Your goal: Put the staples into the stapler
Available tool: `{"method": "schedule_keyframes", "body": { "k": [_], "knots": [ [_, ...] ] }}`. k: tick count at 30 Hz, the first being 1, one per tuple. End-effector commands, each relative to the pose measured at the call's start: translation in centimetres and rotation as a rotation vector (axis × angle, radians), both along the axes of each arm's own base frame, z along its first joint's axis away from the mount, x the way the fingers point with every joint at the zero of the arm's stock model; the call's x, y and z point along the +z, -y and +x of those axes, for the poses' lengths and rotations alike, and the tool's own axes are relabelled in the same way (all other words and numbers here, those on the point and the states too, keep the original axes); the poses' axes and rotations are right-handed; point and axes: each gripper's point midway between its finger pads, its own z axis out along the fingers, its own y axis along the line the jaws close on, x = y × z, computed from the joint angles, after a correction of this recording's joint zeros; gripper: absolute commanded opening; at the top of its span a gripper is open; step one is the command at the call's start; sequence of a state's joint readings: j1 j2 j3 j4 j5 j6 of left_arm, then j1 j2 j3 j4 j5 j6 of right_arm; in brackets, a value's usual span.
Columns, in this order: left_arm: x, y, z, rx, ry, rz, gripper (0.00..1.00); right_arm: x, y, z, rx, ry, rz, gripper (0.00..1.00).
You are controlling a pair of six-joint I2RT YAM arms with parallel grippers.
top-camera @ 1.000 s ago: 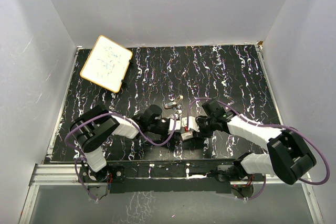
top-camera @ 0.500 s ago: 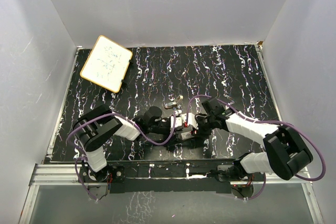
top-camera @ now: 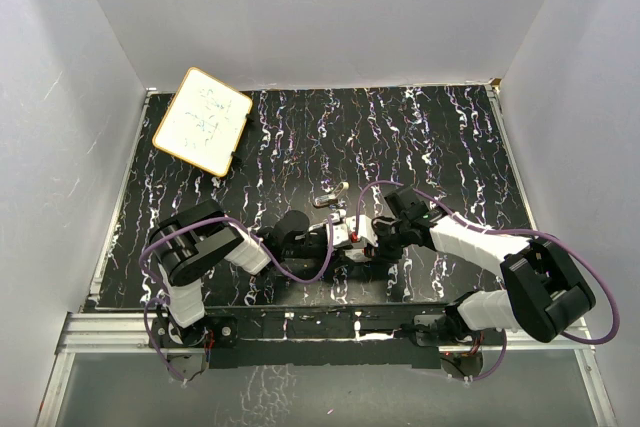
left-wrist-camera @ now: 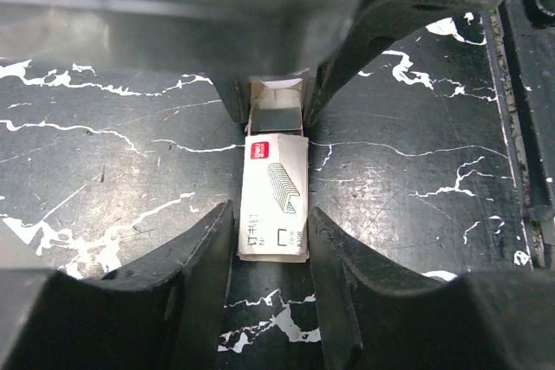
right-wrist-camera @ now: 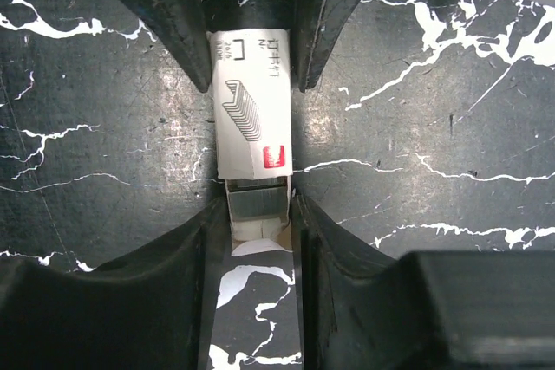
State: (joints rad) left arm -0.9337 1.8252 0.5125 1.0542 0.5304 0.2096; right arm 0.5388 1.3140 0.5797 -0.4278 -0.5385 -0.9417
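Observation:
The staples' small white box (top-camera: 346,237) lies on the black marbled table between my two grippers. In the left wrist view its printed sleeve (left-wrist-camera: 274,197) points away from me, and my left gripper (left-wrist-camera: 270,230) is shut on the sleeve's near end. The inner tray (right-wrist-camera: 257,218) is slid partly out, showing a grey block of staples (right-wrist-camera: 257,200). My right gripper (right-wrist-camera: 257,214) is shut on the sides of that tray. A small silvery stapler (top-camera: 331,197) lies a little beyond the box, free of both grippers.
A white board with an orange rim (top-camera: 202,120) leans at the far left corner. White walls close in the table on three sides. The metal rail (top-camera: 300,325) with the arm bases runs along the near edge.
My left gripper opened, slid right along the table and closed again on the box sleeve. The right gripper stayed at the tray end, shifting slightly left and away.

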Motion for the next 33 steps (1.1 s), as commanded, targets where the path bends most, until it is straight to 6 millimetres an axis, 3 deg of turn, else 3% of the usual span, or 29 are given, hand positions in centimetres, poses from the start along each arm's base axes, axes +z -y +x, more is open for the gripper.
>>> {"method": "schedule_keyframes", "body": {
  "k": [1, 20, 33],
  "knots": [
    [-3.5, -2.0, -1.9, -0.036, -0.026, 0.131, 0.37, -1.3, 0.1, -0.8, 0.037, -0.01, -0.019, 0.35],
    [-2.9, -3.7, -1.3, -0.044, 0.014, 0.115, 0.36, -0.8, 2.6, 0.6, 0.006, 0.055, -0.074, 0.28],
    [-2.5, -3.9, -1.4, -0.061, 0.016, 0.105, 0.36, -0.9, 3.9, 1.9, 0.044, 0.062, -0.177, 0.34]
  ]
}}
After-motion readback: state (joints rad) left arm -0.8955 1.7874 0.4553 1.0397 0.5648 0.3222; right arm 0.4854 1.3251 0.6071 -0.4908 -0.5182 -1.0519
